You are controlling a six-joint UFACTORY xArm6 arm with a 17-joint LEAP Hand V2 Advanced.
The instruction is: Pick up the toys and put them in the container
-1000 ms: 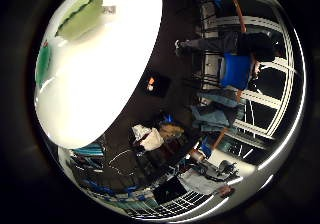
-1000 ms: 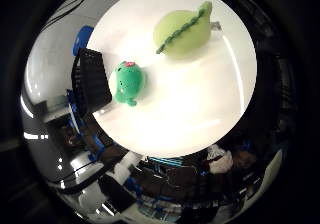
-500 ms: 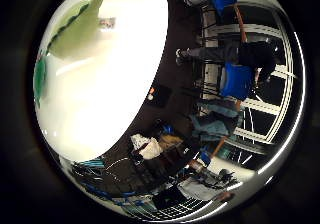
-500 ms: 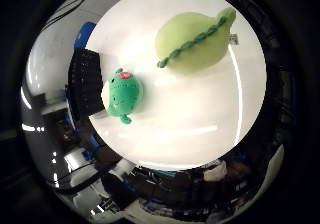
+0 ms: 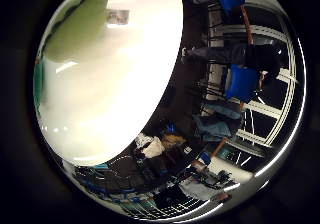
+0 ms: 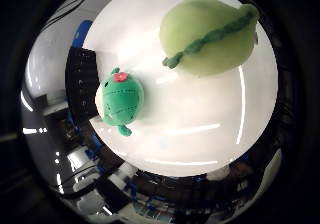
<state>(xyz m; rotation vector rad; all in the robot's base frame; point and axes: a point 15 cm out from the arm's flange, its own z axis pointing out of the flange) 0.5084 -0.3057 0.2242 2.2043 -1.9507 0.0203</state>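
In the right thumb side palm view, a large pale green plush toy (image 6: 208, 36) with a darker green ridge along it lies on a round white table (image 6: 200, 119). A small bright green plush toy (image 6: 122, 98) with a pink spot on its head lies near the table's edge, away from the large one. A dark slatted container (image 6: 80, 86) stands just past the table's edge beside the small toy. In the right little finger side palm view, the pale green toy (image 5: 80, 29) shows as a broad patch on the table (image 5: 110, 94).
Blue chairs (image 5: 238, 82) and a person stand on the dark floor beyond the table in the right little finger side palm view. Clutter of bags and boxes (image 5: 160, 142) lies on the floor by the table's edge.
Both views have closed in on the table: the toys fill more of the picture and the large green toy is nearer the palm. The toys have not moved on the table.
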